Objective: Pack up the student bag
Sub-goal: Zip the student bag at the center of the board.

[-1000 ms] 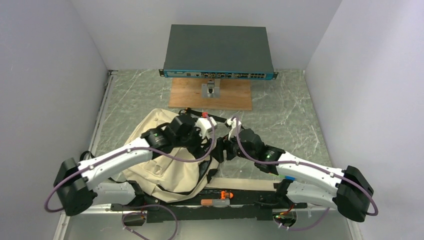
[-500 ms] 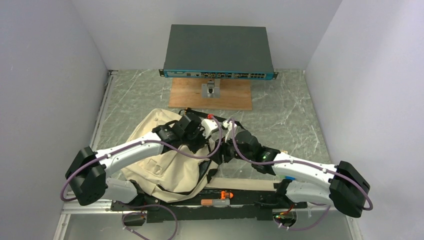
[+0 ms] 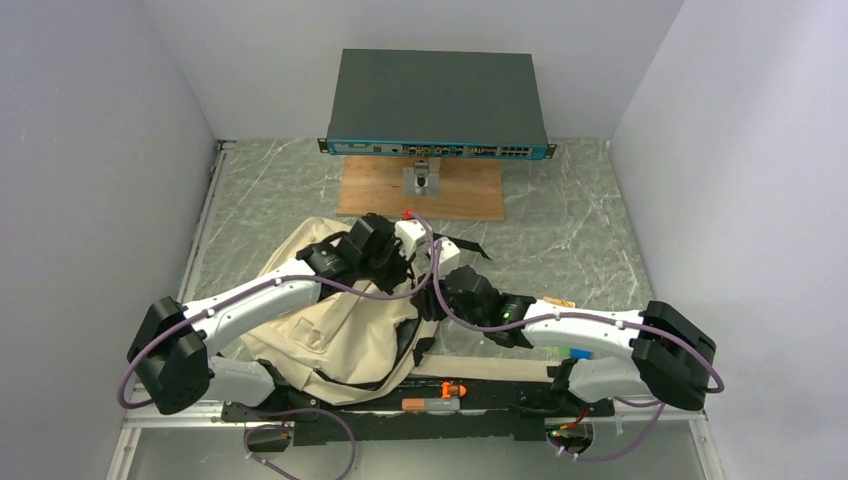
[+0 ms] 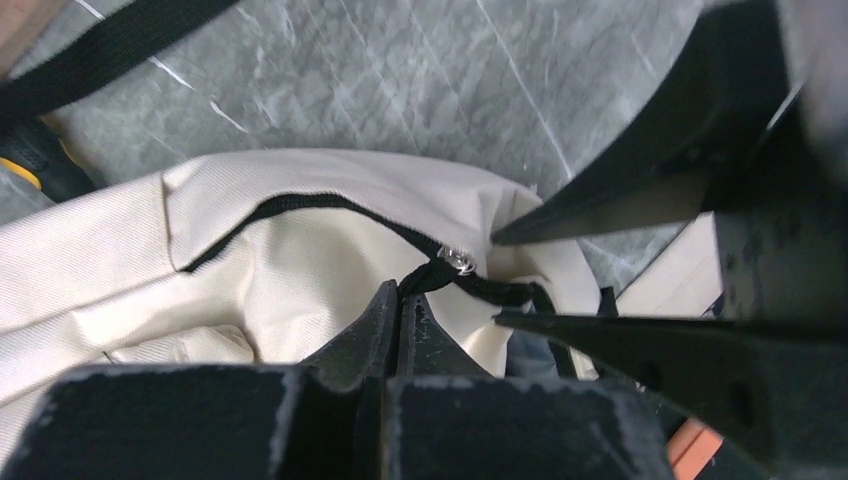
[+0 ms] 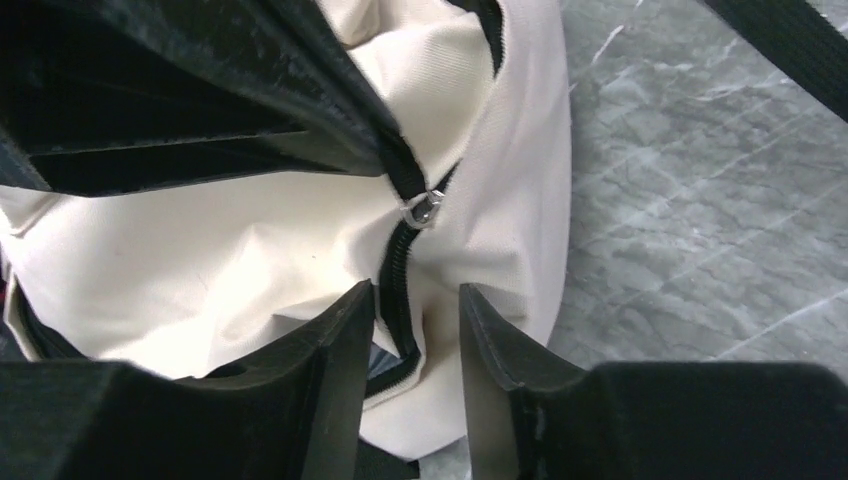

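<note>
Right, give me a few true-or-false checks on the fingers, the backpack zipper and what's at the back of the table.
1. The left gripper has its fingers shut on the zipper pull of the backpack. True.
2. The right gripper is clamped on the fabric. False: its fingers are open, one on either side of the zipper in the right wrist view.
3. The network switch sits on a wooden board. True.
4. The backpack rests on top of the network switch. False: it lies on the table, nearer the arms.
</note>
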Robot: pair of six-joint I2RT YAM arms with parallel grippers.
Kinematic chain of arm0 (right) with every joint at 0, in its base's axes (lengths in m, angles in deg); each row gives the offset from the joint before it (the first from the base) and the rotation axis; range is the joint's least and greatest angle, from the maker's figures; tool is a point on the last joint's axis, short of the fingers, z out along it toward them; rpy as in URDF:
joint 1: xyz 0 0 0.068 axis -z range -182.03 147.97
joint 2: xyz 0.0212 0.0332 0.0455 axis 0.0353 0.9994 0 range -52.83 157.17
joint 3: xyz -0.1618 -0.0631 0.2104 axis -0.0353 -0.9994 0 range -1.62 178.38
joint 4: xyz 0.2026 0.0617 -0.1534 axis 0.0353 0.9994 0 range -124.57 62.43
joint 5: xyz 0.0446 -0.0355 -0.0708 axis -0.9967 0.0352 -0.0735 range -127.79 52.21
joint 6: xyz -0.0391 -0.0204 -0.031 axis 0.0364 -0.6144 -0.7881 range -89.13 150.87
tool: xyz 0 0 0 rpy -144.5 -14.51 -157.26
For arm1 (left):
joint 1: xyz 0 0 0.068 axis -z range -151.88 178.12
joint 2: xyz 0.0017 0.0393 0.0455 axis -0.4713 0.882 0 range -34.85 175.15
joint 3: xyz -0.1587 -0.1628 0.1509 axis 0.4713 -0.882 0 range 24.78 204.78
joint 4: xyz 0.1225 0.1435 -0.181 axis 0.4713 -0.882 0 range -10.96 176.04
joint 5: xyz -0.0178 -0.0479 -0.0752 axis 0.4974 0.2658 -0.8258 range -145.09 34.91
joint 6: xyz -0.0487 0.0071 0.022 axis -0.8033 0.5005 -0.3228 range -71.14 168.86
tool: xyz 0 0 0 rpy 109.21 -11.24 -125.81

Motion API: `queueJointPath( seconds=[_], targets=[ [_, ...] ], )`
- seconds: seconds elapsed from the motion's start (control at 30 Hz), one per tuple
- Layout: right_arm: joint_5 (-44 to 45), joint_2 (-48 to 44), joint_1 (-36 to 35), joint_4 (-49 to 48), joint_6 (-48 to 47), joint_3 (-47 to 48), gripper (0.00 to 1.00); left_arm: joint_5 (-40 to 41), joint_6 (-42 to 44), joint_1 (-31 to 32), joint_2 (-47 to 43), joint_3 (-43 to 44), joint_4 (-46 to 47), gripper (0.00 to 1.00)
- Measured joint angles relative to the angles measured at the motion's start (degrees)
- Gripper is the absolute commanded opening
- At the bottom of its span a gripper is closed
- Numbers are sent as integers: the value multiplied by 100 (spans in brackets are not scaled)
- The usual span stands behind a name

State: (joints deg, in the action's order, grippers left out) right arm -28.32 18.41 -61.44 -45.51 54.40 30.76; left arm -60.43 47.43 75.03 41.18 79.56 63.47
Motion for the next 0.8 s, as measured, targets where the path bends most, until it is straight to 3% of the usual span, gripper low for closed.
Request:
queueJointPath(
  seconds=[0.1,0.37,0.53,0.57,0.63,0.67,0.8],
  targets=[
    [72,175,-55,-114,-42,118,0,-22,-256,-98,9,157,11,0],
    [-63,28,-116,-310,44,-39,0,201,-986,-688,850,1126,-654,0],
    [-85,-278,-201,-267,138,-173,0,299,-1113,-905,1115,1296,-734,0],
    [-103,-286,-190,-232,170,-164,11,227,-1134,-931,1117,1296,-732,0],
    [-109,-267,-146,-4,278,-87,45,85,-1167,-951,1113,1296,-726,0],
    [-107,-238,-103,229,363,26,53,17,-1182,-953,1113,1292,-721,0],
    [-59,-103,63,1241,678,632,59,-273,-1287,-966,973,1084,-597,0]
  ],
)
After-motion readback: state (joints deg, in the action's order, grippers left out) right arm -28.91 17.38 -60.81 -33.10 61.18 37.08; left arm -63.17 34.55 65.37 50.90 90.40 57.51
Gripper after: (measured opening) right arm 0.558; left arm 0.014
